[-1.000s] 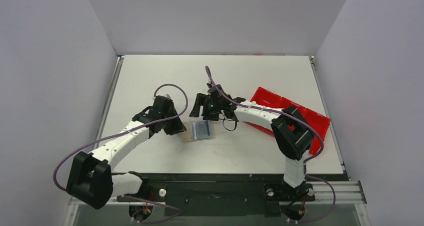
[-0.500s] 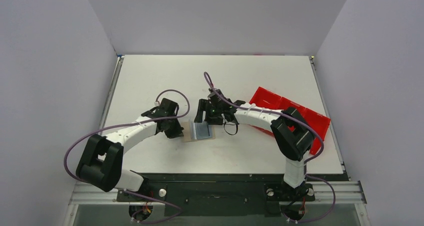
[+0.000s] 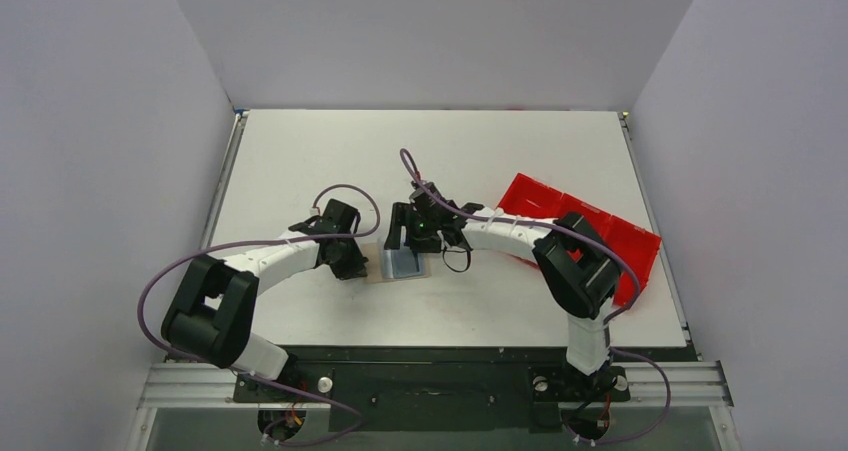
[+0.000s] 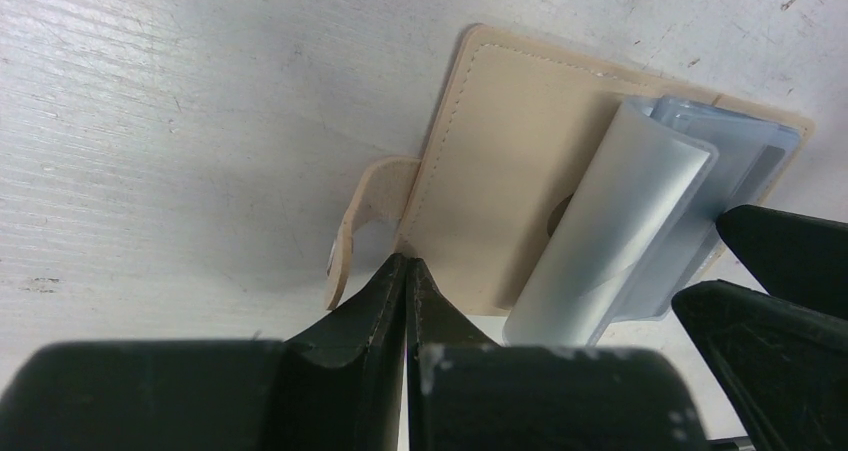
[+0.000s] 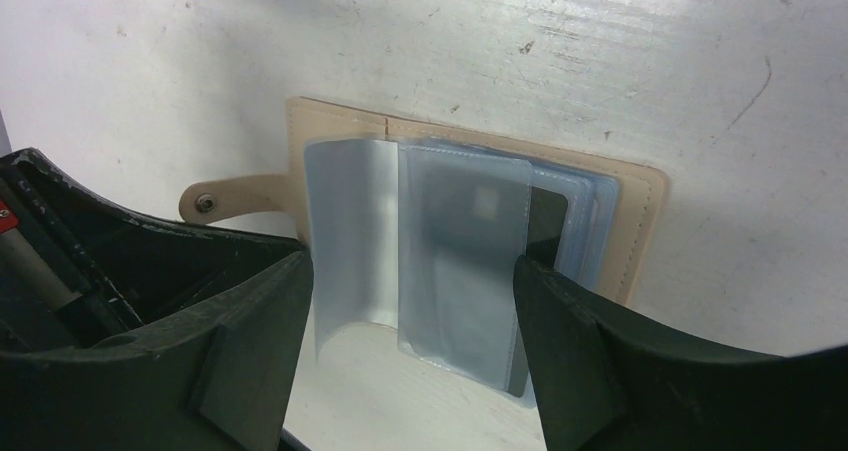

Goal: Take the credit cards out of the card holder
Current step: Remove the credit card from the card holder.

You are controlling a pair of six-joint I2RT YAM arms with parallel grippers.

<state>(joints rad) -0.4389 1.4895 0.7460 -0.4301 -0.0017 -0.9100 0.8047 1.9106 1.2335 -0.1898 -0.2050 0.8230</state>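
Observation:
The tan card holder [image 3: 378, 273] lies open on the table, with its strap tab [image 5: 230, 197] sticking out. Its clear sleeves look pale grey and light blue, and one sleeve curls upward [image 4: 610, 221]. My left gripper [image 3: 356, 263] is shut, and its tips [image 4: 405, 266] touch the holder's [image 4: 500, 171] near edge beside the tab. My right gripper [image 3: 408, 239] is open just above the sleeves. Its fingers [image 5: 250, 341] straddle the sleeves without touching them.
A red compartment tray [image 3: 590, 233] stands at the right, behind the right arm. The right gripper's black fingers [image 4: 780, 261] show at the right of the left wrist view, close to my left gripper. Bare white table surrounds the holder.
My left gripper has moved down to the holder's left edge. My right gripper has moved lower, and now stands over the open sleeves.

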